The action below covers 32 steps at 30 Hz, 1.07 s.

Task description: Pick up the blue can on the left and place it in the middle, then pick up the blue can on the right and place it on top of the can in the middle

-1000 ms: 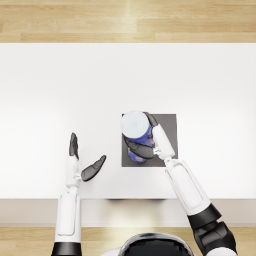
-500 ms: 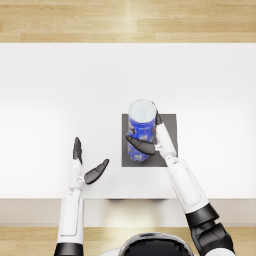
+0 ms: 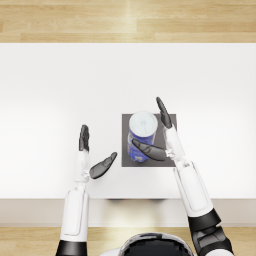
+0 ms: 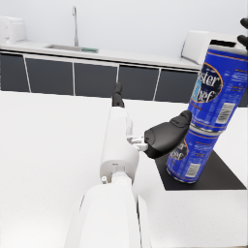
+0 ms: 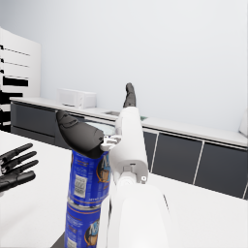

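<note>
Two blue cans stand stacked on a dark square mat (image 3: pixel 169 122) in the middle of the white tabletop (image 3: pixel 60 90). The upper can (image 3: pixel 143 125) sits on the lower can (image 4: pixel 190 154), and in the left wrist view the upper one leans slightly off the vertical compared with the one beneath it. From the head view only the silver lid and part of the blue side of the stack show.

The right hand (image 3: pixel 159 135) is spread open around the stack and holds nothing. Its fingers (image 3: pixel 163 111) point straight away from the robot along the right side of the upper can, just beside it, while the thumb (image 3: pixel 150 150) reaches across the near side of the can. Whether the thumb touches the can cannot be told from these views; the right wrist view shows it lying right at the upper can's top edge.

The left hand (image 3: pixel 92 157) is open and holds nothing. It hovers over bare tabletop to the left of the mat, apart from the cans, with its fingers pointing away from the robot and the thumb angled toward the stack.

Behind the tabletop, the wrist views show a kitchen counter (image 4: pixel 97 53) with dark cabinet fronts and a sink tap (image 4: pixel 75 24).
</note>
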Available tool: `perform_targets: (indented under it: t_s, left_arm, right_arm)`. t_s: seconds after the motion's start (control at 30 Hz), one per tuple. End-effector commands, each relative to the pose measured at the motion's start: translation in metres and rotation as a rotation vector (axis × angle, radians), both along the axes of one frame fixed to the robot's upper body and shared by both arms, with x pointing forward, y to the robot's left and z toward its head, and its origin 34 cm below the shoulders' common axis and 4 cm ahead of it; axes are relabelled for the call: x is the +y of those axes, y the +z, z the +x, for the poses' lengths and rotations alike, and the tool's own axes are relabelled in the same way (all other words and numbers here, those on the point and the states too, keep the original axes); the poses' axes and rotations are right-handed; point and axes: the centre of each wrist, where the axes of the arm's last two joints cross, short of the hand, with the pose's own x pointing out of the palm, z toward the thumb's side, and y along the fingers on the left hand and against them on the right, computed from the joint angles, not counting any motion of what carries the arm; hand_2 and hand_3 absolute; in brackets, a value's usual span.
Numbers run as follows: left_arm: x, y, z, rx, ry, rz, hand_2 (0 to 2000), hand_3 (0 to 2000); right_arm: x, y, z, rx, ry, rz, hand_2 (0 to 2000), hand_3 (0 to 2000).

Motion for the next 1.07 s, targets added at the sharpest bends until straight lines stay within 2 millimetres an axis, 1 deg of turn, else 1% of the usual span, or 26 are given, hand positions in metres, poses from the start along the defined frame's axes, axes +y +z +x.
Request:
perform_targets:
  t_s: [0.03, 0.07, 0.1, 0.17, 0.2, 0.27, 0.4, 0.5, 0.53, 0.7, 1.07]
  left_arm:
    - [0.001, 0.047, 0.003, -0.175, 0.007, -0.02, 0, 0]
    - [0.003, 0.055, 0.003, -0.205, 0.016, -0.024, 0, 0]
    - [0.007, 0.062, 0.006, -0.228, 0.032, -0.028, 0, 0]
    - [0.017, 0.074, 0.01, -0.27, 0.068, -0.032, 0, 0]
    - [0.024, 0.08, 0.013, -0.285, 0.092, -0.033, 0, 0]
    - [0.033, 0.085, 0.017, -0.3, 0.127, -0.041, 0, 0]
    - [0.039, 0.096, 0.014, -0.344, 0.149, -0.045, 0, 0]
    - [0.038, 0.09, 0.017, -0.318, 0.146, -0.047, 0, 0]
    - [0.037, 0.086, 0.015, -0.308, 0.143, -0.047, 0, 0]
    - [0.037, 0.085, 0.016, -0.304, 0.145, -0.049, 0, 0]
    - [0.037, 0.085, 0.016, -0.303, 0.146, -0.049, 0, 0]
  right_arm:
    - [-0.023, 0.04, -0.015, -0.15, -0.051, 0.096, 0, 0]
    - [-0.031, 0.046, -0.022, -0.184, -0.069, 0.116, 0, 0]
    - [-0.043, 0.051, -0.027, -0.214, -0.107, 0.143, 0, 0]
    - [-0.067, 0.055, -0.031, -0.238, -0.187, 0.187, 0, 0]
    - [-0.08, 0.052, -0.032, -0.232, -0.234, 0.208, 0, 0]
    - [-0.1, 0.04, -0.033, -0.197, -0.308, 0.238, 0, 0]
    - [-0.122, 0.019, -0.038, -0.135, -0.401, 0.276, 0, 0]
    - [-0.121, 0.006, -0.035, -0.081, -0.402, 0.27, 0, 0]
    - [-0.116, 0.013, -0.035, -0.104, -0.381, 0.263, 0, 0]
    - [-0.12, 0.004, -0.035, -0.073, -0.4, 0.267, 0, 0]
    - [-0.121, 0.002, -0.035, -0.066, -0.404, 0.268, 0, 0]
